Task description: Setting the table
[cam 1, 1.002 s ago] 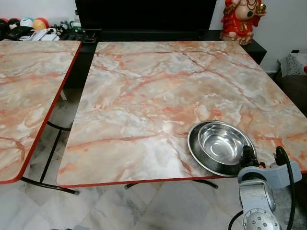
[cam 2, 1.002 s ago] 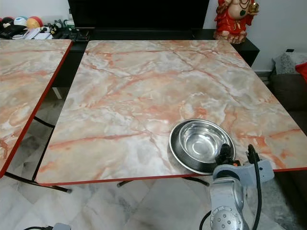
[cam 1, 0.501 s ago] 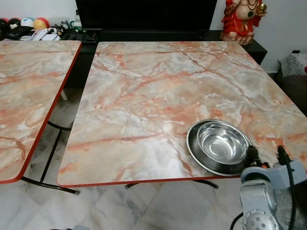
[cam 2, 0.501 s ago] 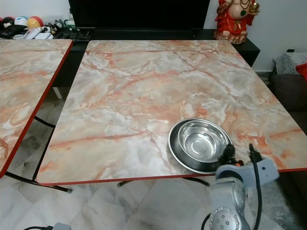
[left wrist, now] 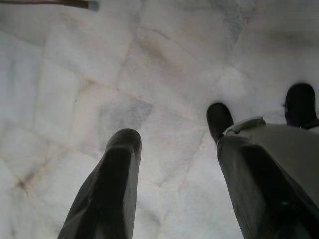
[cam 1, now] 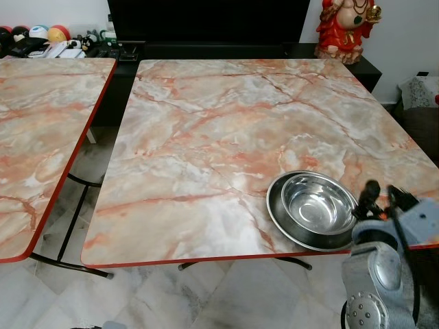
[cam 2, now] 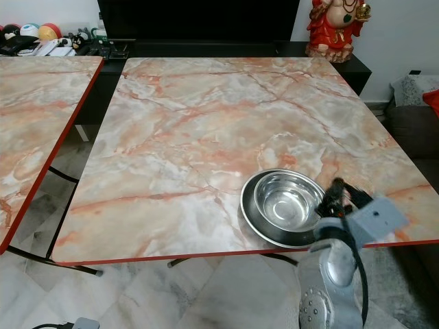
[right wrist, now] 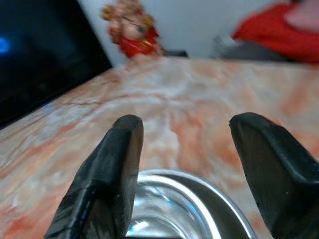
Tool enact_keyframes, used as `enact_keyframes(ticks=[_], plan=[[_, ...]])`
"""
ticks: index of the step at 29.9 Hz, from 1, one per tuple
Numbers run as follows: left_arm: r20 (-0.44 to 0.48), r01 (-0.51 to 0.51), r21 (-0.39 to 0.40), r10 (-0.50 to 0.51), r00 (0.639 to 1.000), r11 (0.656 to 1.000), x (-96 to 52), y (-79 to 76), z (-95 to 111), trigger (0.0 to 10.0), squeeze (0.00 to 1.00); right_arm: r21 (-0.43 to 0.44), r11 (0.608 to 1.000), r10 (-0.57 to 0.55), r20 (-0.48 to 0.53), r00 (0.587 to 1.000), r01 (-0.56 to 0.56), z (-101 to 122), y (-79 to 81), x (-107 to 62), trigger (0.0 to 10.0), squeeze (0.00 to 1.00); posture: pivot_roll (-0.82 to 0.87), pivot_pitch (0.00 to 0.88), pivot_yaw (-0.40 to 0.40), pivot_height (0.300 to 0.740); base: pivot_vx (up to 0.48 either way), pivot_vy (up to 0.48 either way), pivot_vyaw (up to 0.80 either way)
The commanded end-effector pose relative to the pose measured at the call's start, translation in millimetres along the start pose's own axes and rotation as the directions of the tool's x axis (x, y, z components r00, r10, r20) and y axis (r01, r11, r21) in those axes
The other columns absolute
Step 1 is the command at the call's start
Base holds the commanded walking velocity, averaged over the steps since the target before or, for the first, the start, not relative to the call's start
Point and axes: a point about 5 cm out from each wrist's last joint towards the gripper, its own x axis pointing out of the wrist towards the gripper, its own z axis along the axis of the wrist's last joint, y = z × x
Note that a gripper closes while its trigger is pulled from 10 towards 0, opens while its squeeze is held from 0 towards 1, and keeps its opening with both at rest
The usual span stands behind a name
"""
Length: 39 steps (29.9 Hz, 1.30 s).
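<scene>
Now the right pincer (right wrist: 182, 149), fingers spread, hangs at the steel bowl (cam 1: 317, 203) in the plate (cam 1: 278, 218) lower right near the tabletop (cam 1: 226, 130) edge; any nudge could tip both off.

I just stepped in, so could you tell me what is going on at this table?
The robot is setting the marble table. A steel bowl sits in a steel plate near the front edge. The right gripper, fingers open, is beside the bowl's rim. The left gripper hangs open over the floor.

Shiny steel bowl (cam 1: 318, 204) upright, seemingly nested in a steel plate (cam 1: 278, 214)
</scene>
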Motion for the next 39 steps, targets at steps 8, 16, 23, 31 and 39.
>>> enact_keyframes(ticks=[8,16,23,31,39], plan=[[0.01,-0.033,-0.029,0.034,0.999,0.999,-1.7,7.6,-3,10.0,0.0,-0.278,0.931,0.235,-0.041,0.971,-0.237,-3,14.1,7.8,10.0,0.0,-0.02,0.137,-0.04,0.74,0.0,0.0,0.0],[0.017,-0.074,-0.05,0.075,0.997,0.996,-2.7,22.8,-2,10.0,0.0,-0.32,0.886,0.329,-0.074,0.942,-0.335,-4,20.6,10.2,10.0,0.0,-0.01,0.062,-0.035,0.74,0.0,0.0,0.0],[0.019,-0.094,-0.083,0.096,0.995,0.992,-3.4,29.9,-2,10.0,0.0,-0.3,0.883,0.35,-0.094,0.932,-0.362,-8,25.9,12.7,10.0,0.0,-0.01,0.081,-0.035,0.74,0.0,0.0,0.0],[0.02,-0.084,-0.121,0.087,0.996,0.989,-2.5,24.6,-1,10.0,0.0,-0.28,0.889,0.356,-0.074,0.931,-0.363,-6,31.2,13.7,10.0,0.0,-0.01,0.115,-0.023,0.74,0.0,0.0,0.44],[0.025,-0.074,-0.122,0.078,0.997,0.99,-2.3,22.5,0,10.0,0.0,-0.244,0.909,0.33,-0.076,0.941,-0.338,-8,28.4,11.6,10.0,0.0,0.0,0.139,-0.01,0.74,0.0,0.0,0.37]])
